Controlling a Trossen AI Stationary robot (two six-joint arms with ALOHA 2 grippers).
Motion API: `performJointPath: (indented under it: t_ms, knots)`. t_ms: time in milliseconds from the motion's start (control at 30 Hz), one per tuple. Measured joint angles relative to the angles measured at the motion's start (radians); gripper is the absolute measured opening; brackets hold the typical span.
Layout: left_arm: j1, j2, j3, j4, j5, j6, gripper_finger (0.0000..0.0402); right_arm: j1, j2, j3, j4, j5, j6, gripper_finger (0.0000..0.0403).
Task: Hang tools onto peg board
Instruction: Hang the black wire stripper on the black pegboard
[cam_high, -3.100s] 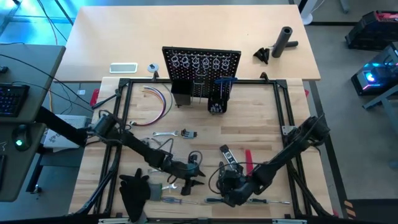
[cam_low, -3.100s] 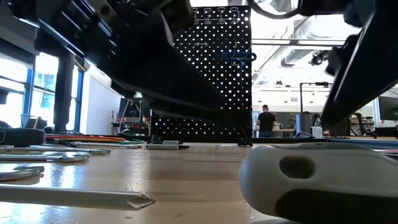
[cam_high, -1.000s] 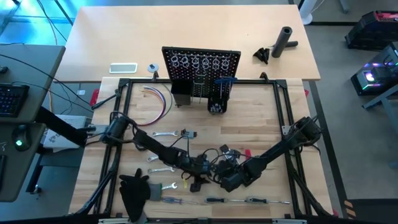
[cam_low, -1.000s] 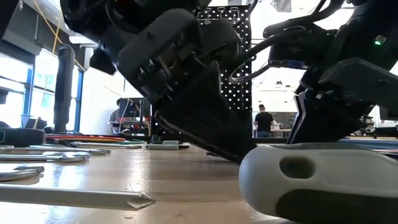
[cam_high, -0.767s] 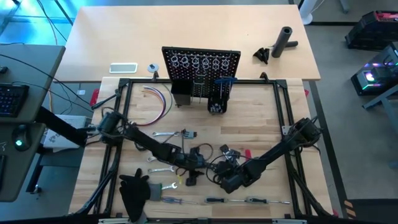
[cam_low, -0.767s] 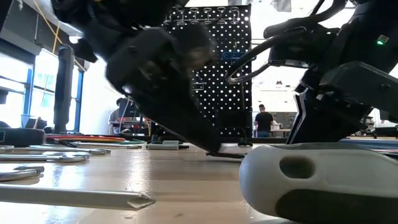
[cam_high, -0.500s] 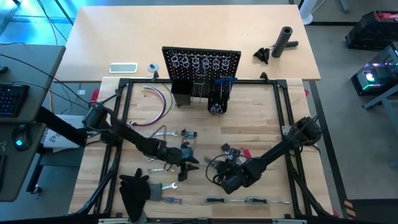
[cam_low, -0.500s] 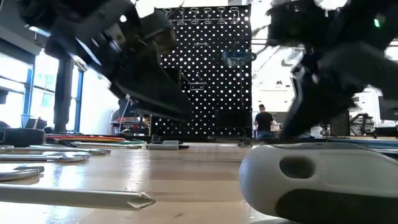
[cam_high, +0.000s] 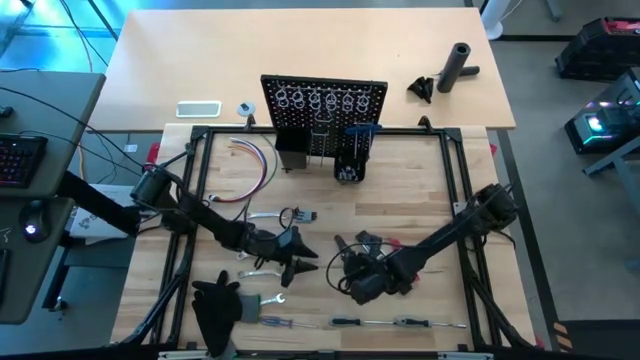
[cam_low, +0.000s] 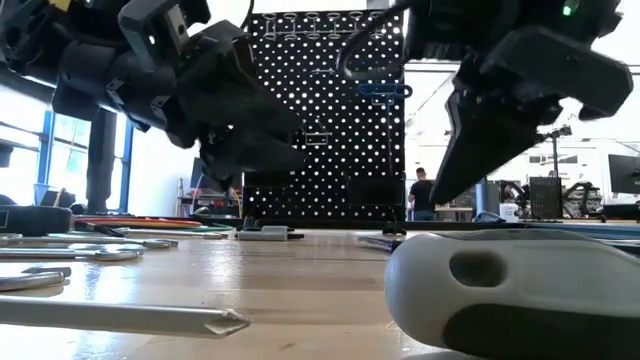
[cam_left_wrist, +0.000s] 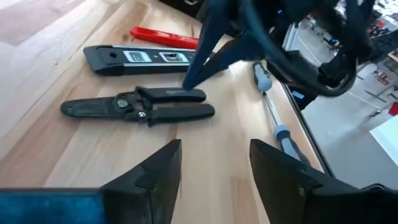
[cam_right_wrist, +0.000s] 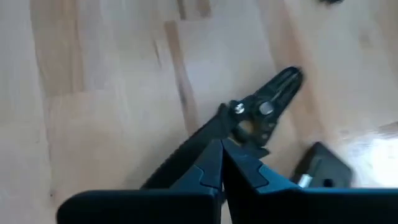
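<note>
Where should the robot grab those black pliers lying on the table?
Probably by the black pliers' handles, coming straight down from above: they lie flat on the wood, the two handles close together. The right gripper is shut right over one handle.

Two matte black jointed arms trail looped black cables and end in tapered black fingers (cam_left_wrist: 152, 180).
</note>
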Motion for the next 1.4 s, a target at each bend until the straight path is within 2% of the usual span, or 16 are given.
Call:
performJointPath:
  t_ms: [133,433,567,733,933,1400]
  knots:
    - [-0.002,0.049,0.046,-0.002,0.001,0.009,0.0188,-0.012,0.000,-0.037,0.066,-0.026,0.025,0.0022]
    - [-0.021,0.198,0.141,-0.003,0.026,0.026,0.0188,-0.037,0.004,-0.076,0.054,-0.011,0.132,0.0161]
    - [-0.021,0.233,0.168,0.000,0.048,0.028,0.0188,-0.067,0.018,-0.095,0.063,-0.031,0.155,0.0180]
    - [-0.021,0.240,0.174,0.001,0.063,0.030,0.0188,-0.102,0.046,-0.102,0.090,-0.099,0.151,0.0152]
    - [-0.021,0.240,0.173,-0.002,0.063,0.032,0.0188,-0.103,0.052,-0.102,0.114,-0.112,0.120,0.0045]
    - [-0.002,0.240,0.173,-0.024,0.006,-0.046,0.0188,-0.047,-0.015,-0.110,0.088,-0.022,0.148,0.0044]
